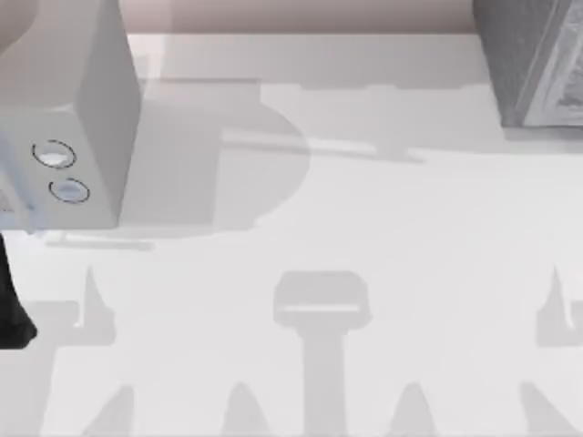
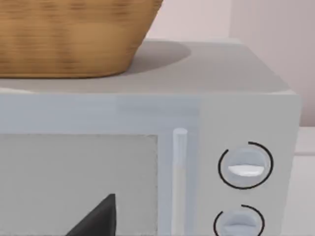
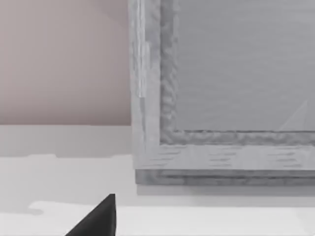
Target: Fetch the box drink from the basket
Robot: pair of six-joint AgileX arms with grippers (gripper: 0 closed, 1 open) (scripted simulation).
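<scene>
A woven tan basket stands on top of a pale grey microwave; its inside is out of sight, and the box drink is hidden. My left gripper shows as a dark wedge at the near edge of the left wrist view, low in front of the microwave door and below the basket. A dark part of my left arm sits at the table's left edge. My right gripper shows as a similar dark wedge in front of a grey cabinet.
The microwave fills the table's back left, with two round knobs and a vertical door handle. A grey cabinet stands at the back right. The white tabletop stretches between them, crossed by shadows.
</scene>
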